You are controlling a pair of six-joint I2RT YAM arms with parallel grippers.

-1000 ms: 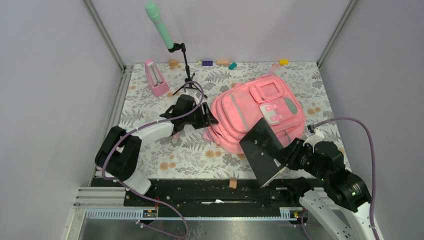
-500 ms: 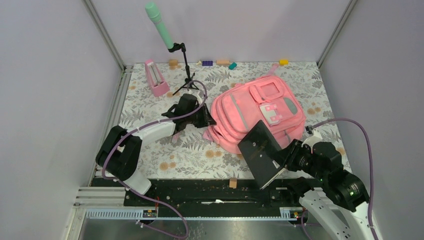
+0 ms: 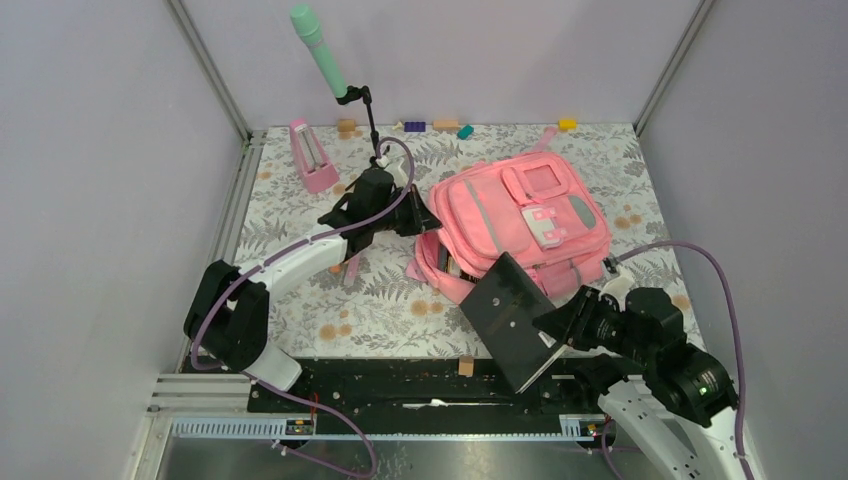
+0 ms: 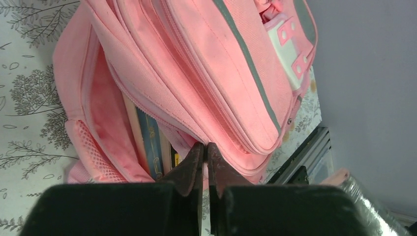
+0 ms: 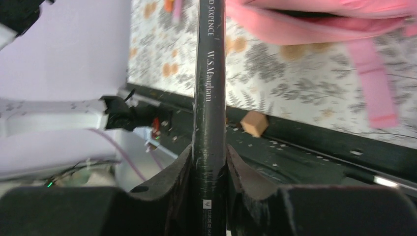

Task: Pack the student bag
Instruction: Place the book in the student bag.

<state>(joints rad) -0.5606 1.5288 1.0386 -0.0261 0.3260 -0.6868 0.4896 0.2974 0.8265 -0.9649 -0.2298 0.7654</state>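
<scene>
Pink fabric fills the middle of the floral table: the student bag [image 3: 520, 225] lies on its back, front pockets up, and its near-left mouth, shut flat a second ago, now gapes dark. The black book [image 3: 505, 320] has slid left and toward the near edge since then, its corner just at the mouth, not yet inside. The left gripper [image 4: 205, 155] has shifted toward the far side and sits at the bag's left edge; its jaws are pressed together on a fold of the pink rim, holding the mouth up. The right gripper [image 5: 209, 162] is clamped on the book's lower spine, one finger on each cover. The left wrist view looks closest into the opening, where upright books [image 4: 153, 140] stand against the pink lining under the grey strip. Only the right wrist view shows the spine lettering, "W.S.Maugham" and "SIXPENCE". Past the spine there, a small wooden block [image 5: 254, 123] sits on the black rail at the table's near edge
</scene>
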